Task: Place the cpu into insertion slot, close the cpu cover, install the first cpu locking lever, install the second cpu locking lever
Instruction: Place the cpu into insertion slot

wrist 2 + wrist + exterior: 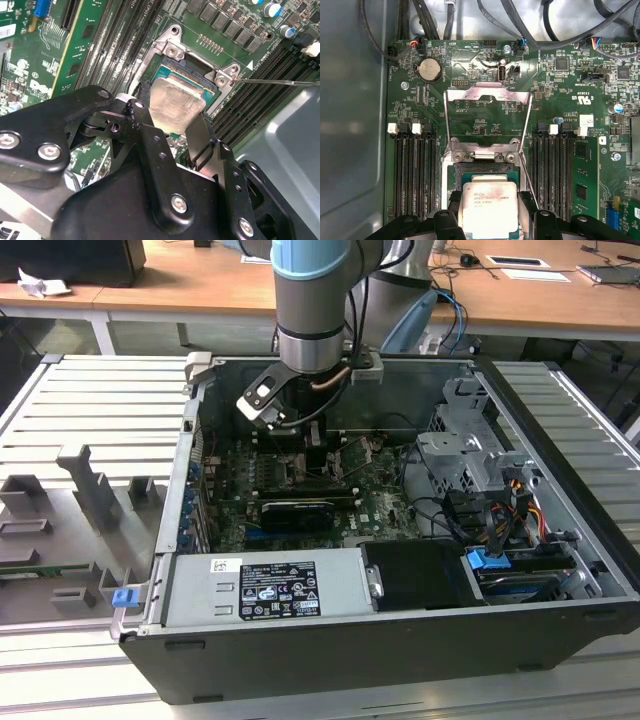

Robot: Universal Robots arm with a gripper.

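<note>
Exterior view is looking steeply down into the open computer case (330,665) from off one long wall, mid-range, while both wrist views are riding close above the motherboard (560,90), looking past the gripper (490,201), sharing the cpu (489,210).

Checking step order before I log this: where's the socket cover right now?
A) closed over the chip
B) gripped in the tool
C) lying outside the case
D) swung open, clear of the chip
D: in the first wrist view the cover is swung open on its hinge, clear of the chip, which is gripped in the tool.
</note>
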